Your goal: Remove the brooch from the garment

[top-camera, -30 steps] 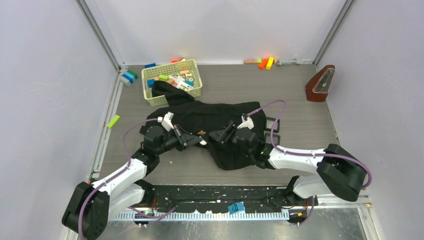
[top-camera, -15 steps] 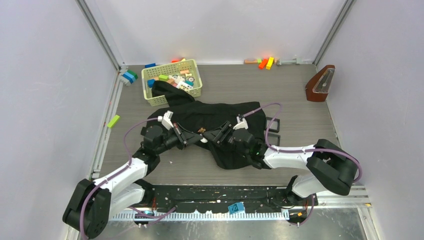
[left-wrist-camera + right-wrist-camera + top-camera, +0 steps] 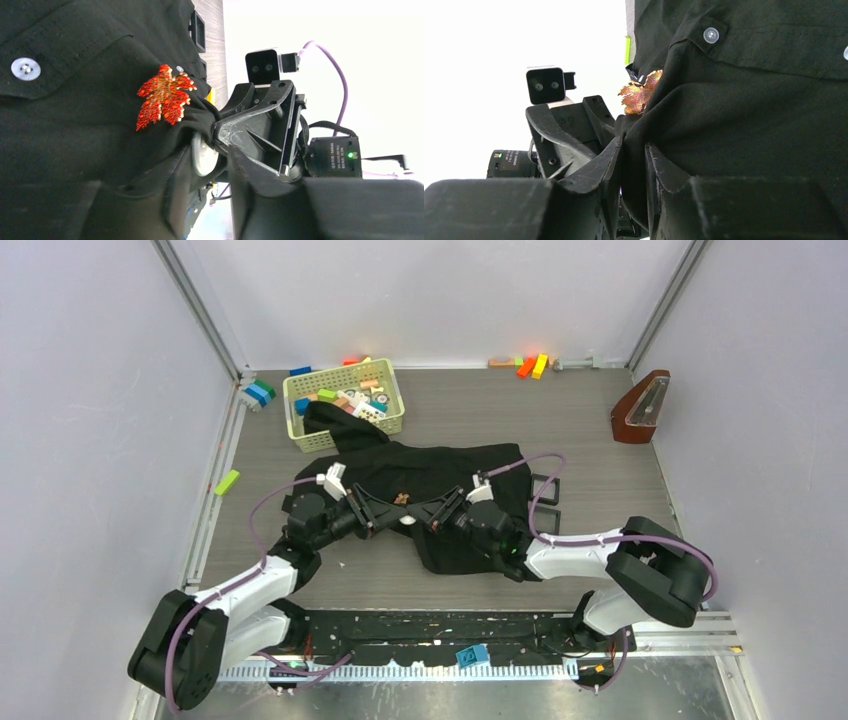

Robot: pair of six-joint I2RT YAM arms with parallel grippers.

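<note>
Left gripper [image 3: 385, 513] and right gripper [image 3: 633, 150] are facing each other, only the right one with a fold of the black garment [image 3: 455, 472] between its fingers, probably bunching the cloth taut. The maple-leaf brooch [image 3: 162, 100] is sitting pinned just above both tips, not yet grasped.

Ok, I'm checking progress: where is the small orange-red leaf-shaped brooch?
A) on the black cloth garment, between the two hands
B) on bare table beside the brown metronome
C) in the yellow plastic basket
A: the left wrist view shows the small orange-red leaf-shaped brooch sitting on the black cloth garment, beside where the right hand pinches the cloth.
</note>
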